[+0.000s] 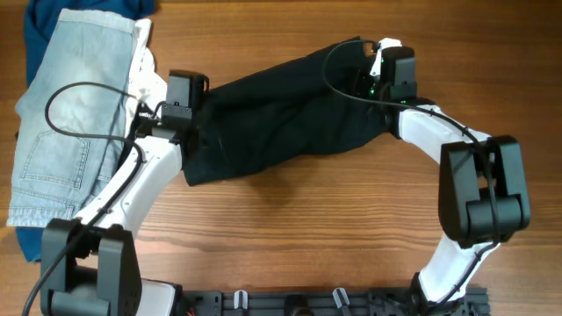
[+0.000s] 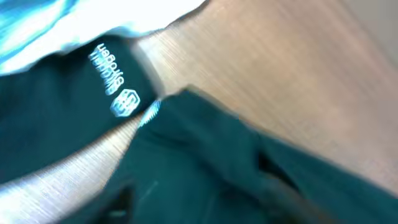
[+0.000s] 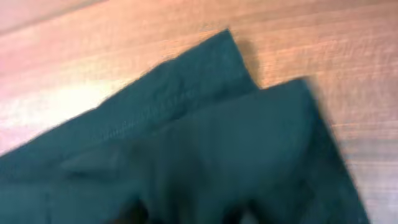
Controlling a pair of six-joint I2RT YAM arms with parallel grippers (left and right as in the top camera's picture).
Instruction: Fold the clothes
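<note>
The black shorts (image 1: 281,114) lie stretched between my two grippers across the middle of the wooden table (image 1: 290,237). My left gripper (image 1: 198,112) opens at their left end and my right gripper (image 1: 376,68) at their right end. In the left wrist view the dark fabric (image 2: 217,162) fills the lower frame and hides the jaws (image 2: 199,208). In the right wrist view two layered corners of the shorts (image 3: 205,137) lie over the wood, with the fabric covering the jaws (image 3: 186,214). Both wrist views are blurred.
Light-blue denim shorts (image 1: 70,114) lie at the far left on a dark blue garment (image 1: 44,22). A narrow black item with a white logo (image 2: 118,87) lies beside the shorts in the left wrist view. A black rack (image 1: 334,303) runs along the front edge.
</note>
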